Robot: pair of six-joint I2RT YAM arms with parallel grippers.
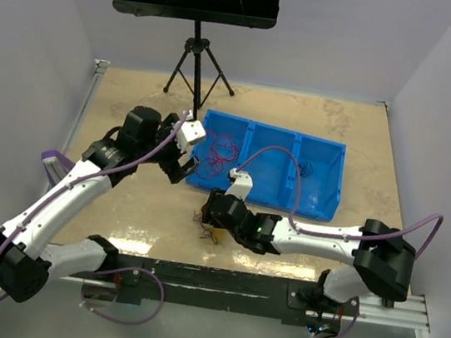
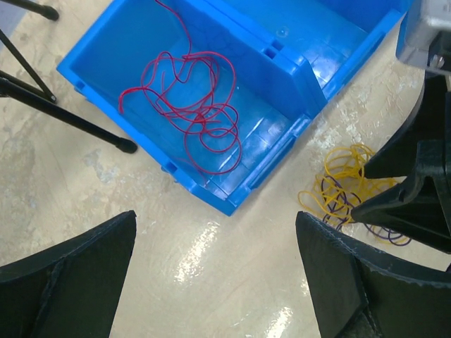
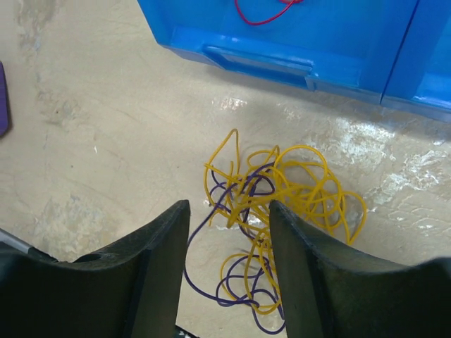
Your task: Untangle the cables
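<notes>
A loose red cable (image 1: 221,153) lies in the left compartment of the blue tray (image 1: 321,203); it also shows in the left wrist view (image 2: 190,105). A small tangle of yellow and purple cables (image 3: 282,197) lies on the table in front of the tray, also visible in the top view (image 1: 207,229) and the left wrist view (image 2: 344,189). My right gripper (image 3: 229,208) is half open and closing, hovering low over the tangle with strands between its fingers. My left gripper (image 2: 215,274) is open and empty above bare table near the tray's left corner (image 2: 229,203).
A thin dark wire (image 1: 309,168) lies in the tray's right compartment. A music stand (image 1: 194,47) on a tripod stands at the back, its legs (image 2: 70,116) close to the tray's left side. White walls enclose the table.
</notes>
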